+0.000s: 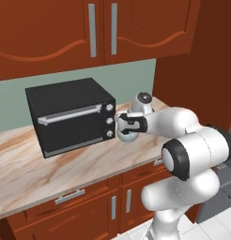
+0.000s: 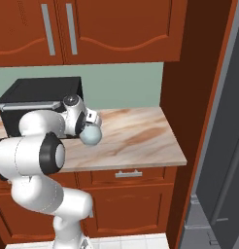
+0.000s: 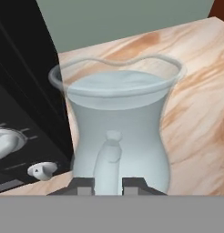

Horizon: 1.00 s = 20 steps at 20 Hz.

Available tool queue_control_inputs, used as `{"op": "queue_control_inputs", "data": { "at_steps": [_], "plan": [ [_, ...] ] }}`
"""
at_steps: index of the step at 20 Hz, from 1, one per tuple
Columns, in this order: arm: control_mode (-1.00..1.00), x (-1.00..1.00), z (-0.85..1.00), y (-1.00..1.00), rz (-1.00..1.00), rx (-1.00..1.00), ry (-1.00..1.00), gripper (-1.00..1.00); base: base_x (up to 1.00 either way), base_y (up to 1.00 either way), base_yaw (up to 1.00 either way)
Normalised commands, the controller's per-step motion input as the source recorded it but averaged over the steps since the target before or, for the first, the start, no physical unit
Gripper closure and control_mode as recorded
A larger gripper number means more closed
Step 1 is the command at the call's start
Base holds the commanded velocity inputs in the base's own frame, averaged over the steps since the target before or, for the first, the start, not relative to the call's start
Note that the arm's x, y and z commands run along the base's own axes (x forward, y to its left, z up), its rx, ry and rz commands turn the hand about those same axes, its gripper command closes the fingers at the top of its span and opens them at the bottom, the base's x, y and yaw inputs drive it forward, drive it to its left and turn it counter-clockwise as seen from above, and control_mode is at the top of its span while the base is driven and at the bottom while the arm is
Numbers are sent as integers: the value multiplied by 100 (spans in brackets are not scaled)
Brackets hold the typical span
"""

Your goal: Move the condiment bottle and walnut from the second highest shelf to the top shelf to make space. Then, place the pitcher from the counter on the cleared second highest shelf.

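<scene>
Pitcher [image 3: 118, 136] upright on the counter [image 1: 65, 164], just beside the black toaster oven [image 1: 70, 117], at its knob side. Gripper [image 3: 108, 183] level with the pitcher's lower belly, fingertips [image 3: 82, 184] close together in front of the glass; gripping or merely near, cannot tell. In the right base view, pitcher [image 2: 91, 135] directly below the wrist, around the middle of the counter's depth.
</scene>
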Motion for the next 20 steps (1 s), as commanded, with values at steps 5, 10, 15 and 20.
{"op": "queue_control_inputs", "data": {
  "at_steps": [5,10,15,20],
  "plan": [
    [-100,-29,-11,0,0,0,-24,100,0,0,0],
    [-100,-51,2,-3,0,-1,-47,100,0,0,0],
    [-100,-37,64,-19,0,0,-14,100,0,0,0],
    [-100,-46,99,-30,0,0,2,100,0,0,0]
  ]
}}
